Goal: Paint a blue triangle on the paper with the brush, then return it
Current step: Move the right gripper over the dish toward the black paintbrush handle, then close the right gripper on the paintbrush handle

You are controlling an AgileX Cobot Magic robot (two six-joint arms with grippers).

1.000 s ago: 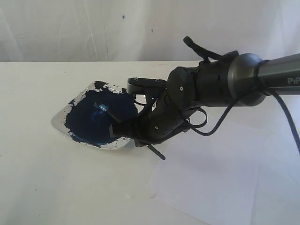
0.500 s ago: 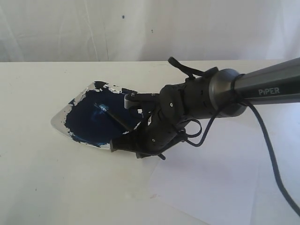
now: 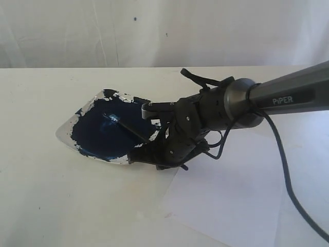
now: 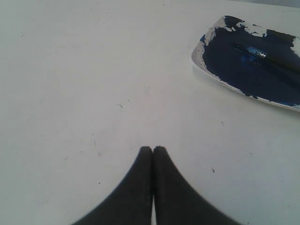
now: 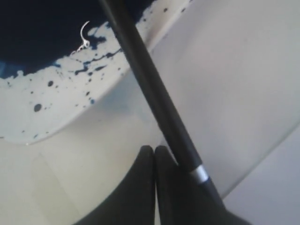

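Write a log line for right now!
brush: tip in dish | right pincer: shut beside brush | left pincer: shut | paper: unpainted

Qty: 1 brush (image 3: 131, 129), 1 paper (image 3: 231, 200), 1 paint dish (image 3: 64, 132); 2 grabbers: R end effector (image 5: 153, 149), L end effector (image 4: 152, 149)

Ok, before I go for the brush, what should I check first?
1. Brush tip loaded: ok. The brush lies with its tip in the paint in the dish.
2. Right end effector open for a grasp: not ok. Its jaws are shut, and the handle runs beside them, not between.
3. Paper ready: ok. The visible part of the paper is flat and unmarked.
4. Left end effector out of the way: ok. It is shut over the table, apart from the dish.
5. Paper under the right arm: yes, it is only partly hidden.
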